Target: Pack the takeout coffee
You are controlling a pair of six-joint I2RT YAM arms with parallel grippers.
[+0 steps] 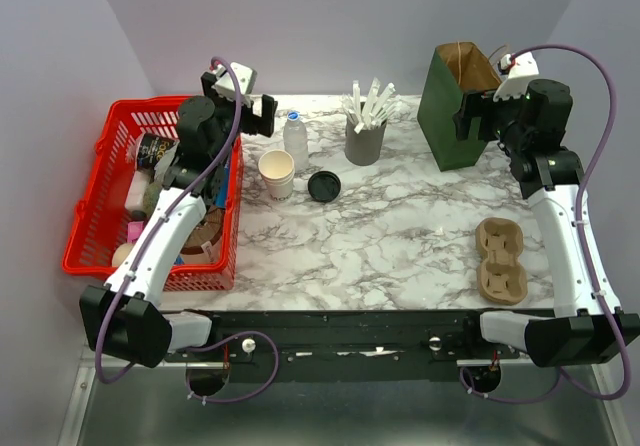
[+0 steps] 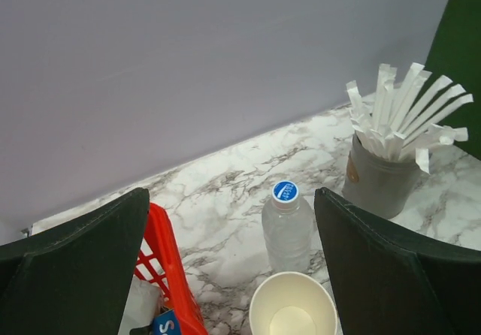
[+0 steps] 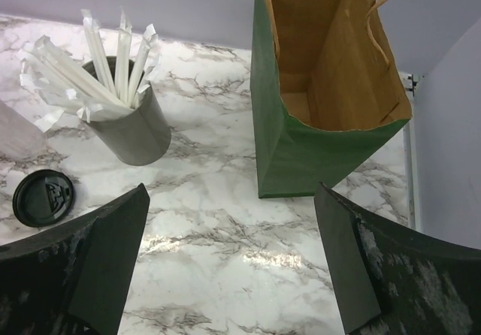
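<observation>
Top external view, working outward from the arm bases: nearest on the right, a cardboard cup carrier (image 1: pixel 501 259) is lying flat on the marble surface (image 1: pixel 400 236). On the left, a red basket (image 1: pixel 85 206) of odds and ends is sitting under the left arm.

Mid-surface, the takeout coffee is showing up in two pieces. A cream paper cup (image 1: pixel 277 174) is standing open-topped, and its black lid (image 1: pixel 323 185) is lying flat just beside it, not touching. No lidded cup is showing anywhere.

Just behind the cup, a clear water bottle (image 1: pixel 295 138) is standing upright. Farther back, a grey cup of sticks (image 1: pixel 365 141) is standing, and at the far right a green bag (image 1: pixel 455 116) is gaping open.

Both arms are hovering high. The left fingers (image 2: pixel 391 260) are spread wide and holding nothing, looking down on cup and bottle. The right fingers (image 3: pixel 83 267) are spread wide and empty too, facing the bag's mouth.

Now the worries. That cup is looking light, so a finger clipping the rim could be tipping it. The bottle is crowding close behind and could get knocked over. The lid is lying thin and flat, so a pinch could just be skating it along the surface. A half-seated lid could be popping off inside the bag. And the bag is only paper, so a nudge from the right arm could be shoving or toppling it.
</observation>
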